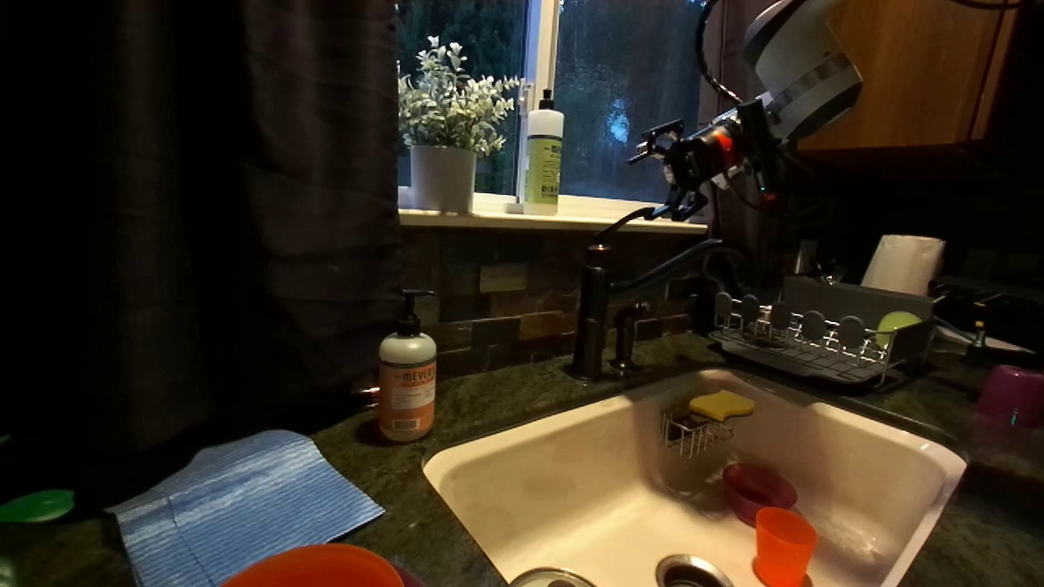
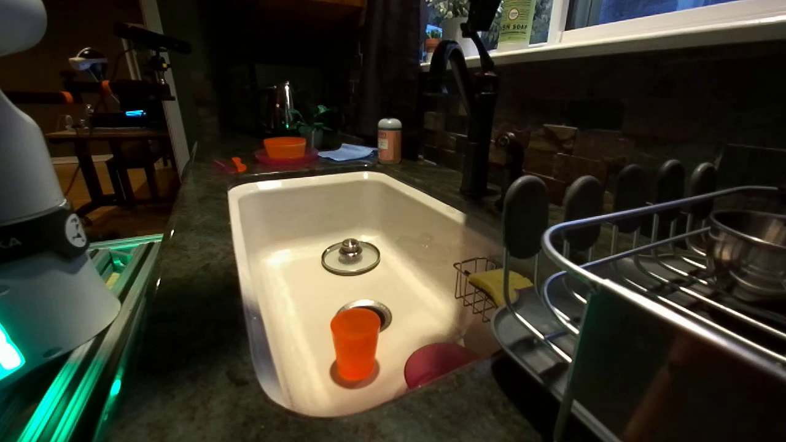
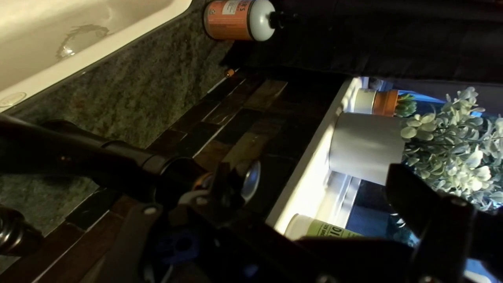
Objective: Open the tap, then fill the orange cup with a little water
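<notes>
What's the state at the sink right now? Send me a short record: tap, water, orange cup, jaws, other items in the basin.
Tap: dark metal, lever slanting up from the top
Water: no stream visible at the spout
Orange cup: upright on the sink floor, near the drain; contents cannot be told
Jaws: open, near the lever's end; contact unclear
Pinkish-red bowl: in the sink, apart from the orange cup
Glass lid: on the sink floor
Yellow sponge: in or on the wire caddy

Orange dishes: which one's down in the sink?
The orange cup, standing upright in the sink. The orange bowl sits outside it, on a reddish plate on the counter.
</notes>
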Robot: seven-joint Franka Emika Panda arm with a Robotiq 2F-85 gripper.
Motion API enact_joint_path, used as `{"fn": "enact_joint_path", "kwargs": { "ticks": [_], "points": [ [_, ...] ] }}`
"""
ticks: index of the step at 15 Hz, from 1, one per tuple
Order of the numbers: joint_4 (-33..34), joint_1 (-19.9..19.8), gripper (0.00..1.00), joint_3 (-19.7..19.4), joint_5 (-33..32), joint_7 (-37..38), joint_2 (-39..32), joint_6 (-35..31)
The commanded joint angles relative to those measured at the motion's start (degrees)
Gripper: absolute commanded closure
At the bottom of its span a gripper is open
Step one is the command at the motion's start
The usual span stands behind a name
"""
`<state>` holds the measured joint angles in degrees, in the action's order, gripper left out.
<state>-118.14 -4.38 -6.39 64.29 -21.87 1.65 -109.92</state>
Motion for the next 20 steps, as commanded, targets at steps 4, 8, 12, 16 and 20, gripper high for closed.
{"fn": "enact_joint_path", "kwargs": {
  "ticks": [4, 8, 12, 16, 20],
  "points": [
    [0.6, -0.39, 0.0, 0.24, 3.15, -1.86, -0.48, -0.18],
    [0.35, -0.45, 0.0, 0.23, 5.2, -3.53, -0.19, -0.98],
    [0.31, -0.53, 0.0, 0.29, 3.91, -3.25, -0.21, -1.09],
    [-0.4, -0.91, 0.0, 0.21, -1.82, 1.27, 0.35, -1.74],
    [-1.11, -1.29, 0.0, 0.18, -7.78, 5.85, 1.81, -2.15]
  ]
}}
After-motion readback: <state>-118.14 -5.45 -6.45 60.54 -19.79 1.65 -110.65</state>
